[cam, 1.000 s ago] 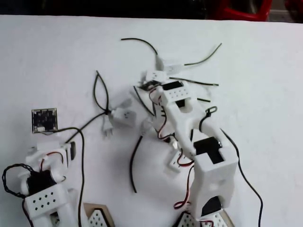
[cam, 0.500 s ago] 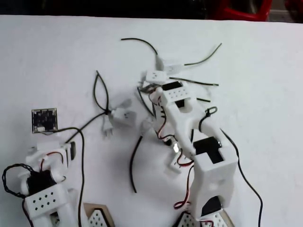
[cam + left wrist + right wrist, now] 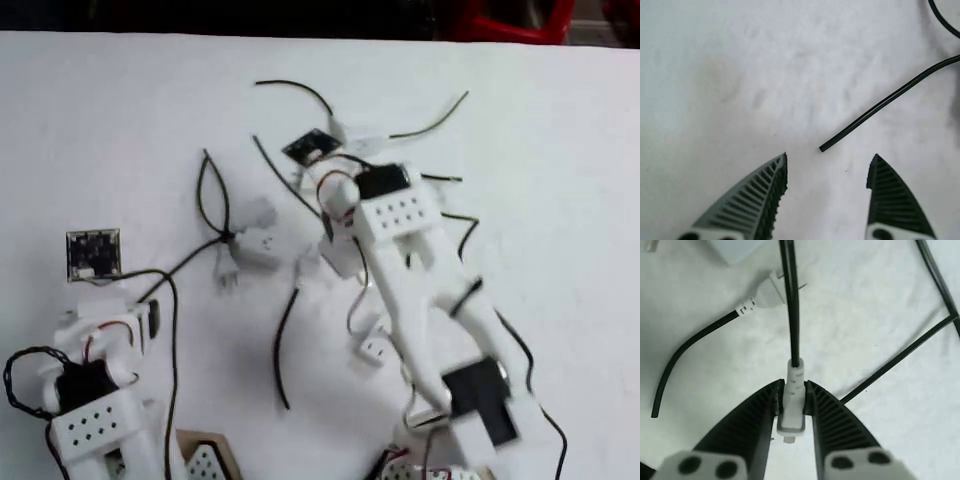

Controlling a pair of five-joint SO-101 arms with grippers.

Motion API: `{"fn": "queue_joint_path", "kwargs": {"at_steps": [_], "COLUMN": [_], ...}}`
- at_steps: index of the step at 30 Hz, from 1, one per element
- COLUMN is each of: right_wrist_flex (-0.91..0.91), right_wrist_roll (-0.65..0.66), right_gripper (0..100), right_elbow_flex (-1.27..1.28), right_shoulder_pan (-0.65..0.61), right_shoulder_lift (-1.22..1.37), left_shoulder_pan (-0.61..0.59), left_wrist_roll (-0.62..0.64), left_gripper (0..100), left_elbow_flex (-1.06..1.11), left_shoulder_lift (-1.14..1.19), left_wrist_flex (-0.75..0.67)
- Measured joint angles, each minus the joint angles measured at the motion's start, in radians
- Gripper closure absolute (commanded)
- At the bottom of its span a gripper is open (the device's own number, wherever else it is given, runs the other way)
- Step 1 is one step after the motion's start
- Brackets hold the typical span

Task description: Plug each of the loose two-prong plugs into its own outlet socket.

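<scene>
Right arm outstretched, right hand clamped; left hand spread apart.

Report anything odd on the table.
One black cord ends in a bare cut tip, lying loose before the open left gripper. Around the right gripper, shut on a white plug, cords cross in a jumble.

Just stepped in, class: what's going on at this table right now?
The right claw is shut on a white plug, whose black cord runs away from the claw. That plug is not yet in any socket. Another white plug lies loose beyond it, and a socket block sits on the white table. The left claw is open above bare table, near a loose cord end.
</scene>
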Motion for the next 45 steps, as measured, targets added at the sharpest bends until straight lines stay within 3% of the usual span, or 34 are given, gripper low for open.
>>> {"fn": "queue_joint_path", "kwargs": {"at_steps": [4,12,20,26,39,45], "right_wrist_flex": [-0.091,-0.318,-0.388,-0.397,-0.397,-0.396], "right_wrist_roll": [0.0,-0.068,-0.106,-0.12,-0.12,-0.12], "right_gripper": [98.1,98.1,98.1,98.1,98.1,98.1], "right_elbow_flex": [0.166,0.525,0.689,0.806,0.841,0.842], "right_shoulder_pan": [-0.051,-0.104,-0.227,-0.341,-0.359,-0.347], "right_shoulder_lift": [-0.219,-0.66,-0.937,-1.137,-1.191,-1.191], "left_shoulder_pan": [0.0,0.038,0.351,0.511,0.924,0.991], "left_wrist_roll": [0.003,0.146,0.273,0.302,0.305,0.287], "left_gripper": [74,74,74,74,74,74], "left_elbow_flex": [-0.005,-0.141,-0.18,-0.219,-0.368,-0.37], "left_shoulder_lift": [0.0,0.0,0.0,0.0,0.0,-0.009], "left_wrist_flex": [0.0,0.0,-0.054,-0.097,0.043,0.051]}}
